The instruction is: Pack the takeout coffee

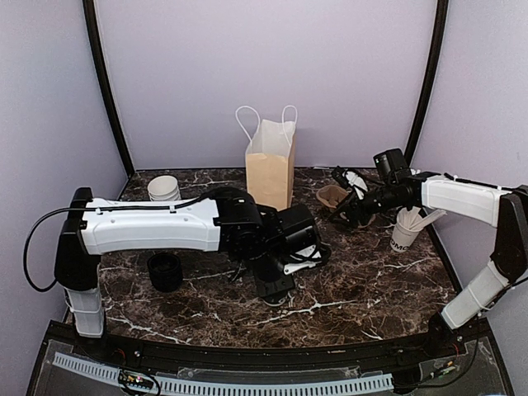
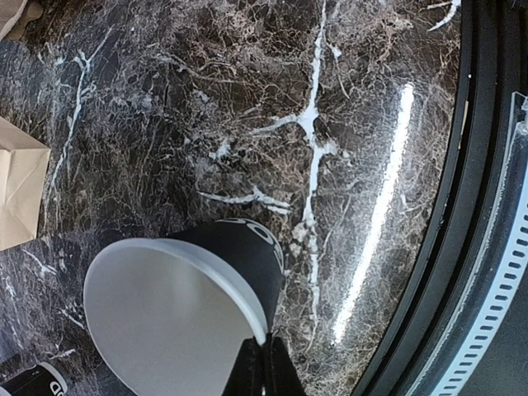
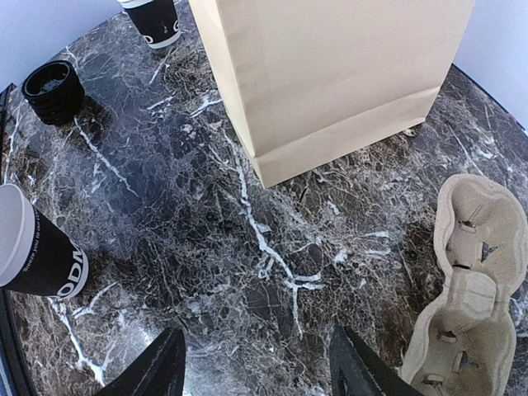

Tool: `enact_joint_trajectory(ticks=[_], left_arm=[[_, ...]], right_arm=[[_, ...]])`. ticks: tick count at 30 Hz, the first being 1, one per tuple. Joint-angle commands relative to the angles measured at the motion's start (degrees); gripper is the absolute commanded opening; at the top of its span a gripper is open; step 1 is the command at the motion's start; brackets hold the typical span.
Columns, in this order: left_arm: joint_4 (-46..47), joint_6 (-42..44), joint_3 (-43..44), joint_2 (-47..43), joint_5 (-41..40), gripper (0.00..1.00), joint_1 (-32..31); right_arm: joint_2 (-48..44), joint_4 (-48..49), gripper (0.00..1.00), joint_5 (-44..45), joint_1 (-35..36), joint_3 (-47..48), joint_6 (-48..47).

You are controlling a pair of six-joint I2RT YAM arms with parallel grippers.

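A small black paper cup (image 2: 239,256), white inside and without a lid, is held tilted above the marble table (image 2: 346,124) near the middle. My left gripper (image 2: 266,363) is shut on its rim, one finger inside and one outside. The cup also shows in the right wrist view (image 3: 45,260) and, mostly hidden under the left gripper (image 1: 285,272), in the top view (image 1: 272,290). A stack of black lids (image 1: 165,271) sits at the left, seen also in the right wrist view (image 3: 54,81). The brown paper bag (image 1: 271,169) stands open at the back. My right gripper (image 3: 257,334) is open and empty above the table, right of the bag (image 3: 330,74).
A stack of lidless black-and-white cups (image 1: 163,188) stands at the back left. A cardboard cup carrier (image 3: 466,280) lies right of the bag. A white cup of stirrers (image 1: 406,231) stands at the right. The table's front edge (image 2: 487,206) is close to the held cup.
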Motion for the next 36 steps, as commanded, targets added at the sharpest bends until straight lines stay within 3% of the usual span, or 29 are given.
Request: enact_joint_trajectory(ticks=[1,13,18,23,28,31,36], left_arm=[[1.0,1.5,-1.2,0.4,-1.7,0.00,0.1],[0.9,1.9,-3.0,0.4,-4.8,0.01,0.1],[-0.4,1.4,-2.6,0.3,-5.6,0.27,0.1],[-2.9,0.0,-0.4,-1.1,-5.7,0.41,0.1],[-2.9,-3.2,-3.8,-11.1,-5.7,0.75,0.5],[-4.4,-8.8,-5.5,-15.9,-8.8,0.78,3.2],[-15.1,-17.4,-9.6,-20.6,-10.9,0.69,10.2]], right_arm=[[-1.1,2.0,0.61,-1.3,-0.3,-0.7,0.4],[0.2,1.9,0.61,-2.1,-0.3,-0.5,0.3],[1.0,1.8,0.61,-2.1,-0.3,-0.5,0.2],[1.0,1.8,0.61,-2.6,-0.3,-0.6,0.1],[0.8,2.0,0.61,-2.7,-0.3,-1.0,-0.3],[1.3,2.0,0.61,-3.0,-0.3,-0.8,-0.2],[2.2,1.7,0.61,-3.6,-0.2,-0.6,-0.2]])
